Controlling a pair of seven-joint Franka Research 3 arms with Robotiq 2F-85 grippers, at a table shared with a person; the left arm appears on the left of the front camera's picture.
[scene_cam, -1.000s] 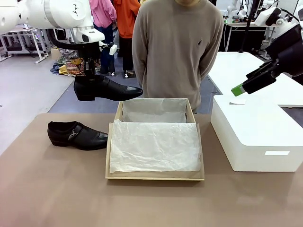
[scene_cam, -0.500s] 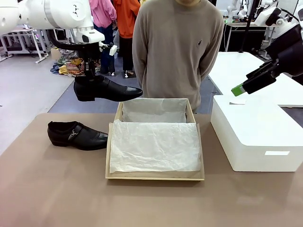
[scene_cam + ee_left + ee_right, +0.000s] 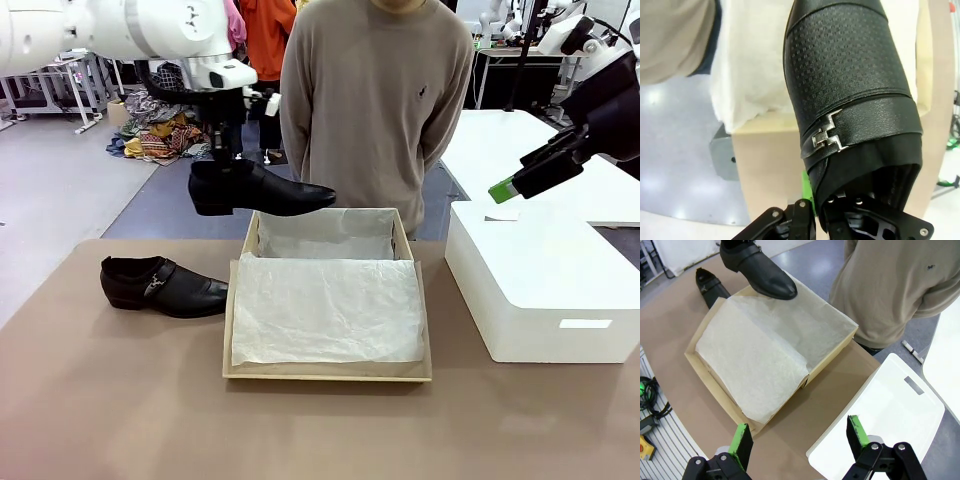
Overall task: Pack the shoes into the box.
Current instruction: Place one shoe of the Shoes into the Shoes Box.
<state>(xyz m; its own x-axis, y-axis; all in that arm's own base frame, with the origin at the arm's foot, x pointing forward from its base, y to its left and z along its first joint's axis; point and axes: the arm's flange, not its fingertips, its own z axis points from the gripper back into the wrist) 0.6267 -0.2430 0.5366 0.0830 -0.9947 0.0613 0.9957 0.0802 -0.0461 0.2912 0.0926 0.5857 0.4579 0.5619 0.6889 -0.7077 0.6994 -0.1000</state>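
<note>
One black shoe hangs in the air with its toe over the far left corner of the tan box. My left gripper is shut on its heel collar. In the left wrist view the held shoe with its silver buckle rises from my left gripper, with the box wall below. The other shoe lies on the table left of the box. White tissue paper lines the box. My right gripper stands open, high at the right; in its own view the right gripper looks down on the box.
A larger white box stands on the table at the right, under my right gripper. A person in a beige sweater stands at the far edge just behind the tan box. Bare brown table lies in front.
My left arm has carried the held shoe to the right, from above the table's far left to the box's far left corner. The right arm has not moved.
</note>
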